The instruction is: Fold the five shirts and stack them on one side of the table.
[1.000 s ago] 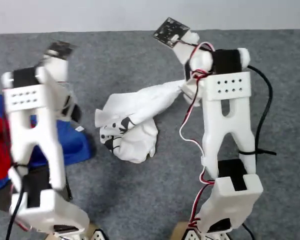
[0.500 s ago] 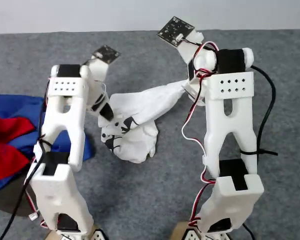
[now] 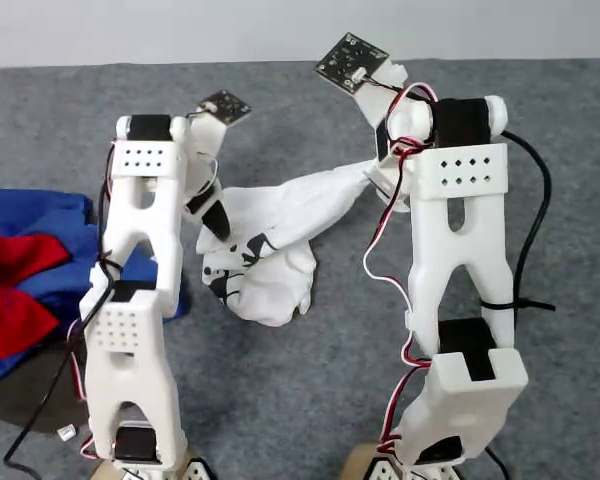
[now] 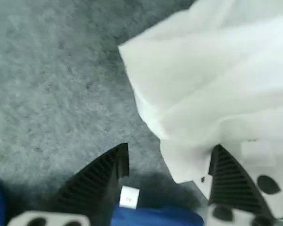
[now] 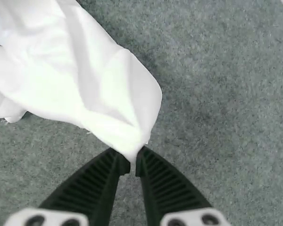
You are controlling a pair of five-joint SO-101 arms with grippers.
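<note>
No text can be read, even on the white shirt (image 3: 280, 215).

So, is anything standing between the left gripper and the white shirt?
Nothing visible does. The open left gripper is right at the edge of the white shirt, with one corner between its fingers. The blue shirt lies to the side, not in the way.

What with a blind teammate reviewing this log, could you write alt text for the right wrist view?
The right gripper is shut on a corner of the white shirt, its two black ribbed fingers pinching the fabric. The rest of the shirt spreads crumpled beyond it over the grey table.
</note>
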